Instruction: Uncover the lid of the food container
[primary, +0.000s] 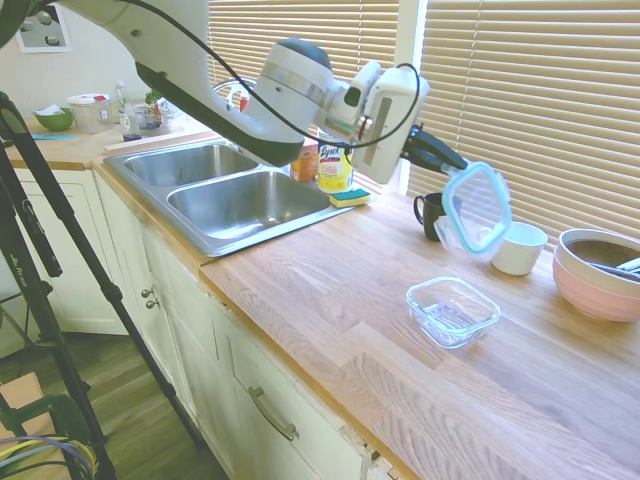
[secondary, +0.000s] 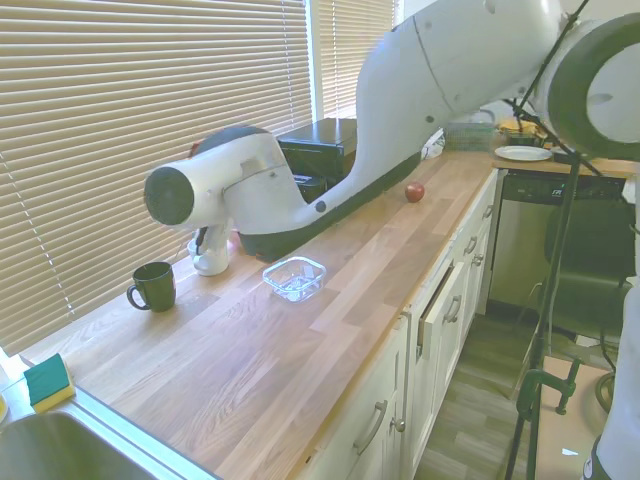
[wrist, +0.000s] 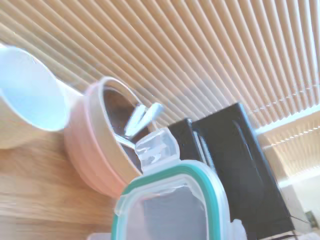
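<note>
First exterior view, right of centre: the light, stiff teal-rimmed clear plastic lid (primary: 478, 207) was held edgewise by the closed gripper (primary: 447, 165) above the open clear glass dish (primary: 453, 310).

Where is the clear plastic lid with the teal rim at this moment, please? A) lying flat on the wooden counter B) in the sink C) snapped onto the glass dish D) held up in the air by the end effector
D: the end effector holds the teal-rimmed clear plastic lid in the air, above the counter, while the small clear glass dish sits open below.

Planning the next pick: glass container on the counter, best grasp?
Take the food container by one side wall, claw coming straight down, one finger inside and one outside. It sits upright, open and empty on the counter, its rim exposed; the lid is already held clear above.
</note>
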